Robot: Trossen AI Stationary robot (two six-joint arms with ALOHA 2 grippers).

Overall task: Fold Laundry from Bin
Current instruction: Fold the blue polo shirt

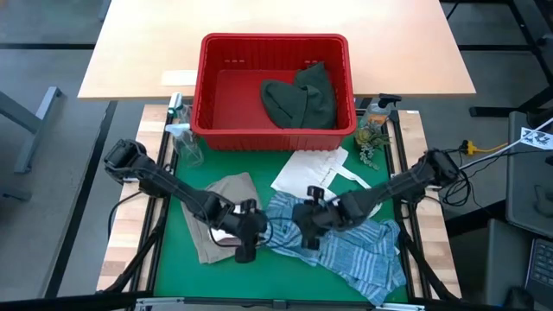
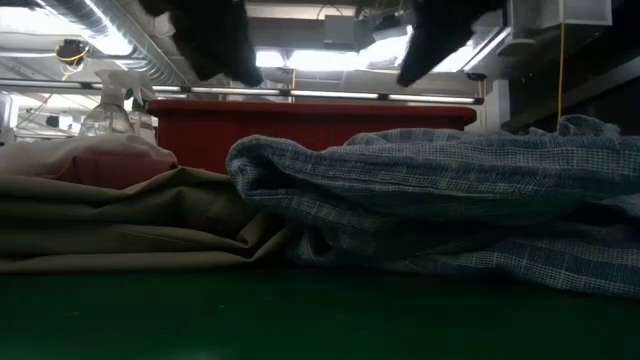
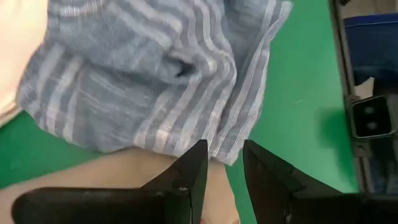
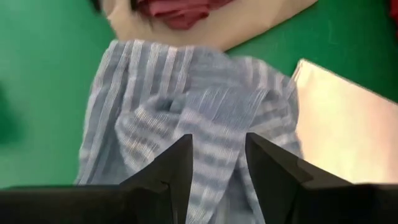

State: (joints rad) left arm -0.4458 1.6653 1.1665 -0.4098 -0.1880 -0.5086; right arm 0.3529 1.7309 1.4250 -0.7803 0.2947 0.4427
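The striped shirt [image 1: 346,242] lies crumpled on the green tabletop [image 1: 173,276], soft and floppy (probably light). Both pincers, left [image 3: 221,163] and right [image 4: 219,155], hover slightly open, empty. Pinch an edge.

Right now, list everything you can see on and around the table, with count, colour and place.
bin: one, red, far side of the table
dark green garment: one, inside the bin
blue-white striped shirt: one, crumpled on the green mat, right of centre
tan garment: one, on the mat, left of the shirt
white tote bag: one, between bin and shirt
spray bottles: two, clear, left of the bin
left gripper: open, above the shirt's left edge
right gripper: open, above the shirt
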